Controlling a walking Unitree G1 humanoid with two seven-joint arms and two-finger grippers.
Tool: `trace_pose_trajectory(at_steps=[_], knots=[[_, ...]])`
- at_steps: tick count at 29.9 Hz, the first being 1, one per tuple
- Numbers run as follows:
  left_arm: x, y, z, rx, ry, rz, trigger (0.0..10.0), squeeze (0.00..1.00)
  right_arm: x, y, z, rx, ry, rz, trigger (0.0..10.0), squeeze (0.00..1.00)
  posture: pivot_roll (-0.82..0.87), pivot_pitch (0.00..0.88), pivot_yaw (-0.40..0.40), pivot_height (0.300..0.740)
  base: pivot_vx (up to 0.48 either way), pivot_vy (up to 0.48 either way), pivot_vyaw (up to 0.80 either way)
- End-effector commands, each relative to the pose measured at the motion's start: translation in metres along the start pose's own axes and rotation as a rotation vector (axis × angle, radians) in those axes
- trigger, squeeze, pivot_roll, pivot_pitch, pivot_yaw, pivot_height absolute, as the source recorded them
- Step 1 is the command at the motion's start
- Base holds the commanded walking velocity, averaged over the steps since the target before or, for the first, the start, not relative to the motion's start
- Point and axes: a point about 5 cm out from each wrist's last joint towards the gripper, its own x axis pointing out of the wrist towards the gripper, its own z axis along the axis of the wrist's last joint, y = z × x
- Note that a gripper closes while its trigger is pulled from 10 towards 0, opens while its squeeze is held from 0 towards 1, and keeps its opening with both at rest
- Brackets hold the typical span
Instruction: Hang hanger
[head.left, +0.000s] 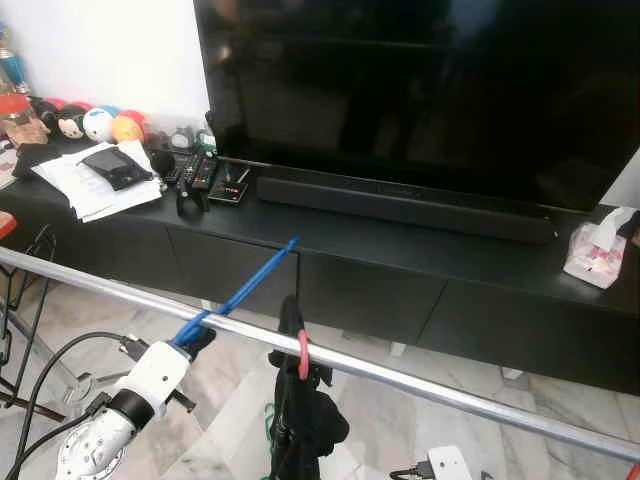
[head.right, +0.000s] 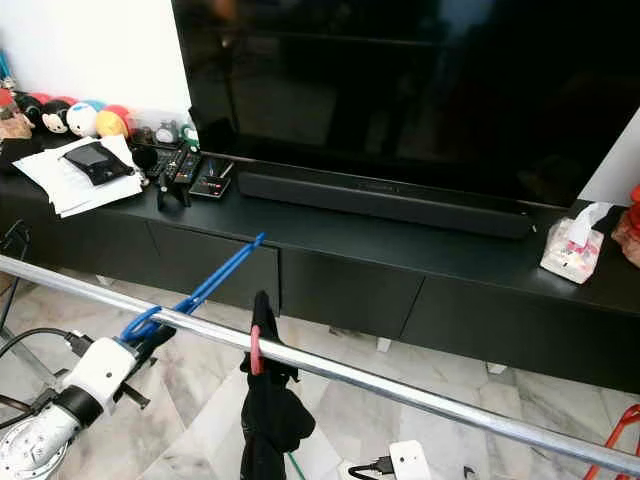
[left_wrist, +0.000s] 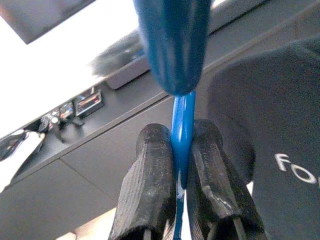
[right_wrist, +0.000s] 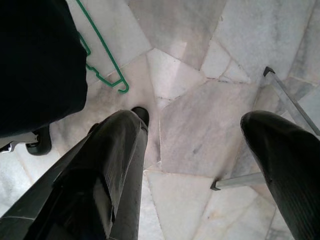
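Left pincer (head.left: 197, 338) pinching a blue hanger (head.left: 245, 285) at a silver rail (head.left: 420, 383).

Nearest, the left pincer's black fingers (left_wrist: 150, 185) are pressed on the hanger's thin blue stem, just under the rail that crosses the scene; the hanger's hook curls at the rail beside the pincer, and its long arm slants up and away toward the TV stand. The right pincer (right_wrist: 200, 165) hangs over the marble floor (right_wrist: 200, 115) with fingers spread wide, holding nothing; a green hanger (right_wrist: 102, 55) lies on the floor below it. A dark garment (head.left: 305, 410) hangs from the rail on a red hanger (head.left: 303, 352). Beyond stands a black TV stand (head.left: 380, 280) carrying a television (head.left: 420, 90), remotes (head.left: 195, 172), papers (head.left: 90, 180) and a tissue pack (head.left: 598, 250).
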Motion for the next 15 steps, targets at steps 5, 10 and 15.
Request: trace_pose_trajectory(at_steps=[5, 10, 15], knots=[[0.006, 0.012, -0.006, 0.03, 0.075, 0.068, 10.0, 0.0, 0.0, -0.002, 0.001, -0.006, -0.006, -0.006, 10.0, 0.0, 0.03, 0.0, -0.064, 0.74, 0.0, 0.0, 0.0], [0.011, 0.014, -0.012, -0.03, 0.133, 0.147, 10.0, 0.0, 0.0, -0.002, 0.001, -0.004, -0.005, -0.006, 10.0, 0.0, 0.02, 0.0, -0.063, 0.74, 0.0, 0.0, 0.0], [0.015, 0.014, -0.013, -0.095, 0.149, 0.185, 10.0, 0.0, 0.0, -0.002, 0.001, -0.002, -0.004, -0.007, 10.0, 0.0, 0.02, 0.0, -0.064, 0.74, 0.0, 0.0, 0.0]])
